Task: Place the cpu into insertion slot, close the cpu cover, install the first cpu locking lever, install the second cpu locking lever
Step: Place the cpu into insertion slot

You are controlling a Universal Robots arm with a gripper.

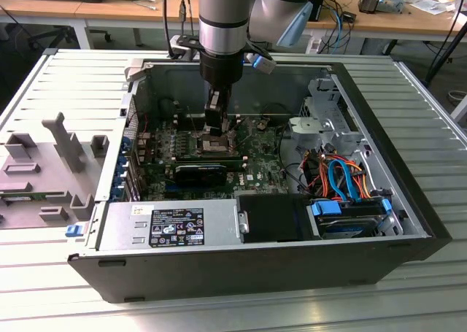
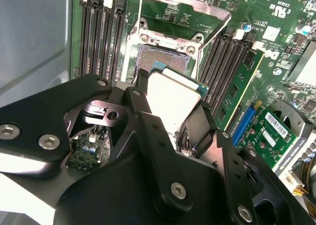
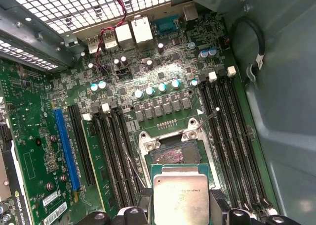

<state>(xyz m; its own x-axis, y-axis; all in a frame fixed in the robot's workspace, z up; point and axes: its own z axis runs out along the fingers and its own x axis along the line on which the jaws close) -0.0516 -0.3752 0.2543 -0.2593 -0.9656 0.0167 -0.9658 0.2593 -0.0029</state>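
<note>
A: What do we have at the fingers?

B: In both wrist views the gripper (image 2: 173, 113) (image 3: 180, 207) has its black fingers (image 2: 143, 89) clamped on two opposite edges of the cpu (image 2: 173, 99) (image 3: 180, 195), silver top facing the cameras.

A: And where does that put the chip?

B: We see it just over the near edge of the insertion slot (image 2: 165, 57) (image 3: 173, 153). We cannot tell whether they touch. The cpu cover (image 2: 197, 5) stands raised behind the socket, which lies bare.

A: Around that?

B: Long memory slots (image 3: 232, 136) flank the socket on the green motherboard (image 3: 163, 76), with a blue slot (image 3: 66, 146) further off.

A: And outward?

B: In the exterior view the gripper (image 1: 217, 124) reaches down into an open computer case (image 1: 255, 266), which has orange and blue cables (image 1: 339, 179) at the exterior view's right. The case lies on a grey slatted metal table (image 1: 73, 76). A grey fixture (image 1: 58, 149) sits at the exterior view's left, and wooden desks (image 1: 131, 11) stand behind.
</note>
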